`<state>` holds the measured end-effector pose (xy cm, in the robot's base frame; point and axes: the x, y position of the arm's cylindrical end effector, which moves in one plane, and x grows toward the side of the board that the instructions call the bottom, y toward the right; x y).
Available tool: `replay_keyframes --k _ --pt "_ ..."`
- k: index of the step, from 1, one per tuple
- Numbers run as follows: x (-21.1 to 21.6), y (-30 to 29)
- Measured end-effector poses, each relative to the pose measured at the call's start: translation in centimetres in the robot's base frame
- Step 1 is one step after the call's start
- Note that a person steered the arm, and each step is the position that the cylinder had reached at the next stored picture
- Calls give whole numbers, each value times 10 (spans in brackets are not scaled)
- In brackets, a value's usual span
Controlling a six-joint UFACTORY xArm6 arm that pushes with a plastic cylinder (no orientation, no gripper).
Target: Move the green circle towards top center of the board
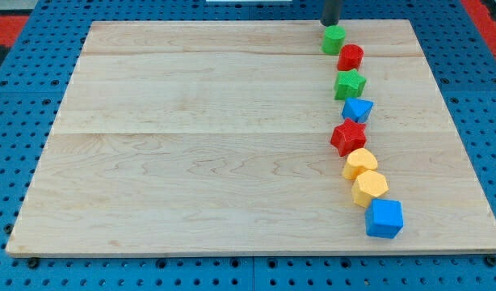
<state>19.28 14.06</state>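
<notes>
The green circle (pixel 334 39) sits near the top edge of the wooden board (pixel 191 137), right of centre, at the head of a column of blocks. My tip (pixel 329 23) is just above it toward the view's top, close to or touching its far side. Below the green circle lie a red circle (pixel 350 56), a green star (pixel 350 84), a blue block (pixel 358 109), a red star (pixel 348 137), a yellow heart-like block (pixel 359 163), a yellow hexagon-like block (pixel 369 187) and a blue cube (pixel 384 218).
The board lies on a blue pegboard table (pixel 6 121). Red matting shows at the view's top corners (pixel 484 16). The blocks form one curved column down the board's right side.
</notes>
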Motion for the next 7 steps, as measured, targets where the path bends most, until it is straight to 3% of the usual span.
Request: replay_keyframes --k 1,4,5,7 --pt "0 0" --pt "96 27" --pt "98 30" --pt "208 30"
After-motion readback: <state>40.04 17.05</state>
